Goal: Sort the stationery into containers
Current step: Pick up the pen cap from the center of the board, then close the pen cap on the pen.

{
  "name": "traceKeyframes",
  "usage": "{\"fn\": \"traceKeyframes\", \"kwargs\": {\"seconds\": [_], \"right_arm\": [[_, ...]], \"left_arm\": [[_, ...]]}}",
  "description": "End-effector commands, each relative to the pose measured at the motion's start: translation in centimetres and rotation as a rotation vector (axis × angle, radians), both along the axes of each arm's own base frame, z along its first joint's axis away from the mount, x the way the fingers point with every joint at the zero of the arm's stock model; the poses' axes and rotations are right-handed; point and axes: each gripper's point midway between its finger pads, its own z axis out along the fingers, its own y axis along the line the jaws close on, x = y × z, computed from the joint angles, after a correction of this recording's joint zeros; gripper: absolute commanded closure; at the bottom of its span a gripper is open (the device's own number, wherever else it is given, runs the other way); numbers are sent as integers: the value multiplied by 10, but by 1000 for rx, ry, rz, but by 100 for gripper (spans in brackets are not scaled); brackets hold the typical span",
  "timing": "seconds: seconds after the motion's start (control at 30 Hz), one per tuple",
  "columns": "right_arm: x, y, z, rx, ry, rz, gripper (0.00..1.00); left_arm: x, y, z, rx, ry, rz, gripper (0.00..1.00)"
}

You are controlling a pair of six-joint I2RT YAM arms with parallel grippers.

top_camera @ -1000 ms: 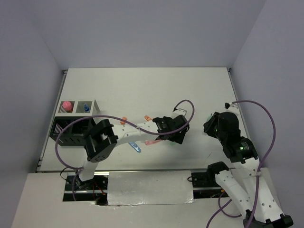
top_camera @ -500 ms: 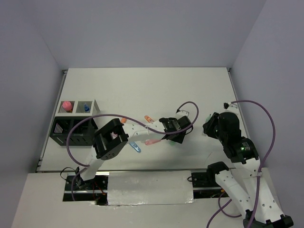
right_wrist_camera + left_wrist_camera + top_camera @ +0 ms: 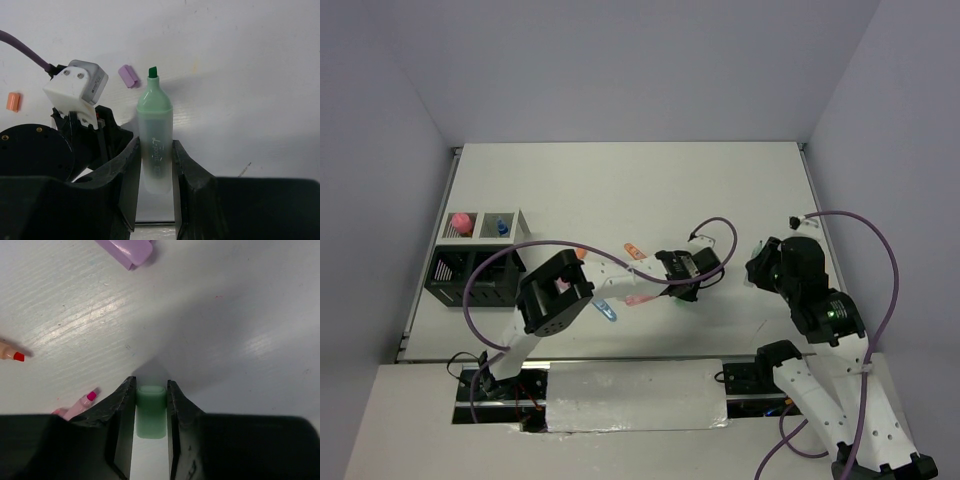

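Note:
A small green cap [image 3: 151, 412] lies on the white table between the fingers of my left gripper [image 3: 151, 383], which press on both its sides. From above, that gripper [image 3: 686, 290] is low over the table's near middle. My right gripper [image 3: 155, 144] is shut on an uncapped green highlighter [image 3: 155, 120], tip pointing away, held above the table at the right [image 3: 761, 266]. The containers [image 3: 480, 256] stand at the far left: two white compartments hold a pink-capped item [image 3: 461, 221] and a blue-capped one [image 3: 501, 228], and two black ones [image 3: 470, 278] sit in front.
A purple cap [image 3: 127, 249] lies just beyond the left gripper. A pink highlighter [image 3: 642, 299], an orange pen [image 3: 635, 249], an orange cap [image 3: 582, 253] and a blue item [image 3: 607, 311] lie left of it. The left arm's purple cable loops over the near left.
My left gripper has shifted slightly left and lower and its jaws have closed in on the green cap. The right arm holds still with the highlighter.

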Motion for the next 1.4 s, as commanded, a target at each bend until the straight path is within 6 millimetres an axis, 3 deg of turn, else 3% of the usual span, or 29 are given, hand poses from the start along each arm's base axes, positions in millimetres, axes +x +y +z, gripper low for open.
{"fn": "traceKeyframes", "kwargs": {"seconds": [0.0, 0.07, 0.13, 0.17, 0.2, 0.27, 0.3, 0.33, 0.37, 0.4, 0.43, 0.47, 0.5, 0.53, 0.57, 0.6, 0.63, 0.67, 0.8, 0.83, 0.93, 1.37], "right_arm": [[6, 7, 20, 12, -72, 49, 100], [5, 17, 26, 28, -104, 116, 100], [1, 38, 39, 75, -171, 252, 100], [-2, 49, 48, 106, -213, 313, 100], [-1, 49, 50, 104, -227, 316, 100], [-9, 65, 60, 149, -271, 413, 100], [-10, 73, 65, 169, -304, 461, 100], [-21, 92, 71, 226, -321, 579, 100], [-27, 102, 74, 263, -337, 642, 100], [-28, 112, 80, 313, -374, 696, 100], [-41, 125, 85, 367, -392, 795, 100], [-43, 132, 101, 389, -477, 852, 100], [-49, 138, 98, 450, -473, 880, 100], [-55, 143, 102, 485, -504, 924, 100], [-68, 152, 112, 561, -553, 1016, 100], [-74, 155, 117, 599, -574, 1052, 100], [-80, 158, 121, 626, -595, 1084, 100], [-88, 160, 129, 658, -633, 1127, 100], [-116, 177, 144, 733, -687, 1275, 100], [-121, 181, 146, 743, -689, 1300, 100], [-127, 196, 151, 750, -690, 1356, 100], [-123, 206, 155, 782, -690, 1350, 100]], "left_arm": [[-10, -1, 20, -50, 24, -5, 94], [-9, -6, 43, -99, 1, -22, 99], [-7, -16, 86, -202, -46, -52, 100], [-5, -18, 119, -267, -94, -62, 100], [-5, -17, 137, -304, -114, -63, 100], [4, -6, 169, -340, -183, -44, 100], [4, 3, 204, -406, -225, -41, 100], [15, 10, 225, -469, -267, -25, 100], [14, 20, 228, -499, -266, -30, 100], [19, 40, 267, -599, -316, -14, 100], [23, 41, 294, -706, -372, -28, 100], [16, 49, 289, -741, -369, -64, 100], [10, 66, 327, -834, -447, -86, 100], [6, 69, 356, -942, -526, -120, 100], [-13, 79, 363, -1002, -541, -186, 100], [-19, 86, 375, -1056, -573, -214, 100], [-30, 89, 397, -1148, -627, -261, 100], [-44, 95, 397, -1189, -632, -312, 100], [-73, 110, 418, -1329, -705, -411, 100], [-77, 111, 415, -1341, -707, -431, 100], [-93, 119, 436, -1430, -765, -494, 100], [-97, 121, 433, -1482, -745, -494, 100]]}}
